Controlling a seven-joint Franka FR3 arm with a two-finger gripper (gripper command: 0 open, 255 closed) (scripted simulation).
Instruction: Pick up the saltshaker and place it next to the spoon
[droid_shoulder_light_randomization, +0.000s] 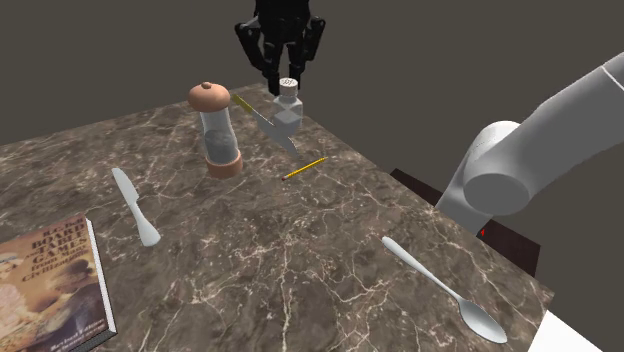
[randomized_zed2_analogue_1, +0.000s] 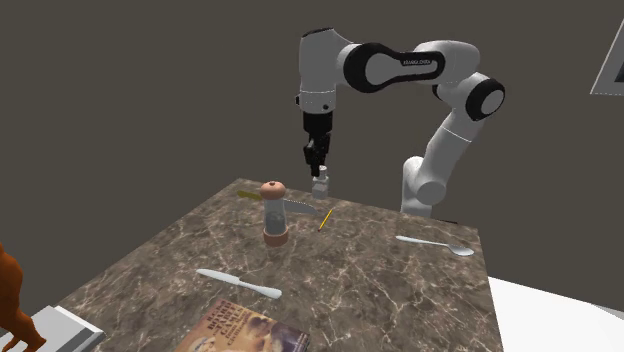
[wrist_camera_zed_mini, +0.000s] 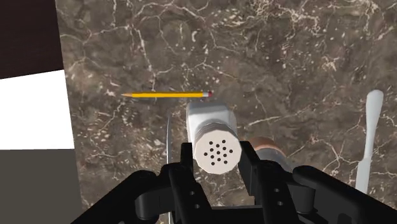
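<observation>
Saltshaker (droid_shoulder_light_randomization: 288, 106) hung upright, black jaws closed on it just under perforated cap, at far part of marbled counter (droid_shoulder_light_randomization: 300, 250), near brown-topped pepper mill (droid_shoulder_light_randomization: 217, 130). Yellow pencil (droid_shoulder_light_randomization: 305, 168) lay close by (whether shaker's base touched counter, couldn't tell). Spoon (droid_shoulder_light_randomization: 445, 290) lay well apart, toward arm's stand. Knife (droid_shoulder_light_randomization: 135, 207) and book (droid_shoulder_light_randomization: 50, 290) lay in front of mill.

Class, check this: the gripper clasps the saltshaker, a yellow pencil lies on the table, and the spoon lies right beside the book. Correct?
One error: the spoon lies far from the book, at the shoulder view's lower right; the knife lies nearer the book. The gripper does clasp the saltshaker, and the yellow pencil lies on the table.
</observation>
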